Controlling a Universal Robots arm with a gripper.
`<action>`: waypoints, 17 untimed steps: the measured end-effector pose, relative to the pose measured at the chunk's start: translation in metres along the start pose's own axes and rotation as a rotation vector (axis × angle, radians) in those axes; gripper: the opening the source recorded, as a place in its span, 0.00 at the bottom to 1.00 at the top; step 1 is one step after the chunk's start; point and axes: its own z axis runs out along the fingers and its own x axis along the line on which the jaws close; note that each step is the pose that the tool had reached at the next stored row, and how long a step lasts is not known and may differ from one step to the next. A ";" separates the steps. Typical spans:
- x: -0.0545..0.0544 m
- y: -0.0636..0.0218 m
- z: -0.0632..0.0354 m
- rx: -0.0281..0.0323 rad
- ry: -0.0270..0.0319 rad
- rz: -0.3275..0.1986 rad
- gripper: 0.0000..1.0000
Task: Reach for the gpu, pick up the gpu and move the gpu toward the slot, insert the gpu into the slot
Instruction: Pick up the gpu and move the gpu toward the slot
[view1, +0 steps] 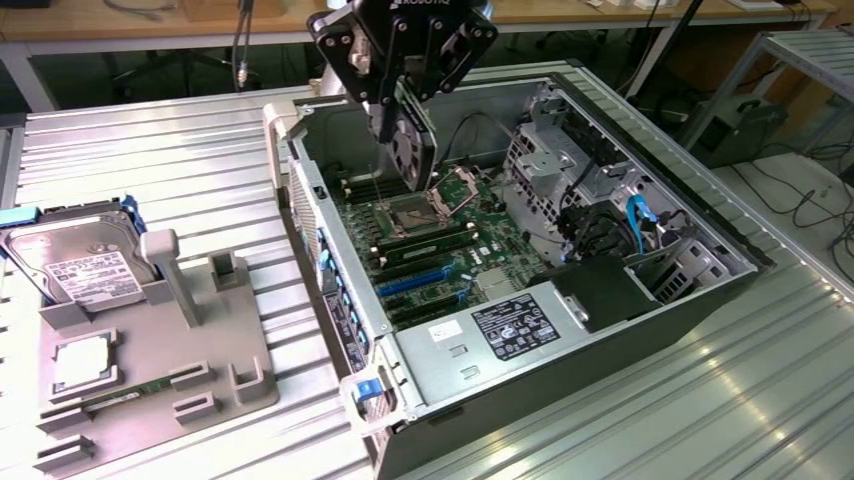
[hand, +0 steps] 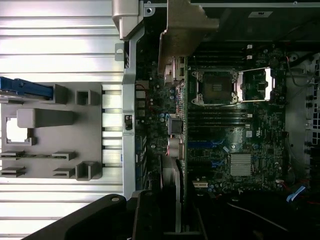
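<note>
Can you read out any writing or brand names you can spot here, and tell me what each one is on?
"ROBOTIQ", its top cut by the picture's edge: on the body of the gripper.
White label on the hard drive: too small to read.
Label on the power supply: too small to read.

The bench (view1: 160, 150) is a ribbed, silvery metal top. An open computer case (view1: 561, 370) lies on its side toward the exterior view's right, its inside facing up. Toward the exterior view's left and nearer sits a flat grey holder tray (view1: 200, 335), just beside the case, with bare ribbing between them.
</note>
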 end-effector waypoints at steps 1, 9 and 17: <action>-0.001 0.0000 0.0001 -0.0001 0.0000 0.000 0.28; -0.013 0.0000 0.0014 0.0000 0.0000 0.000 0.28; -0.031 0.0003 0.0031 0.0000 0.0001 0.000 0.28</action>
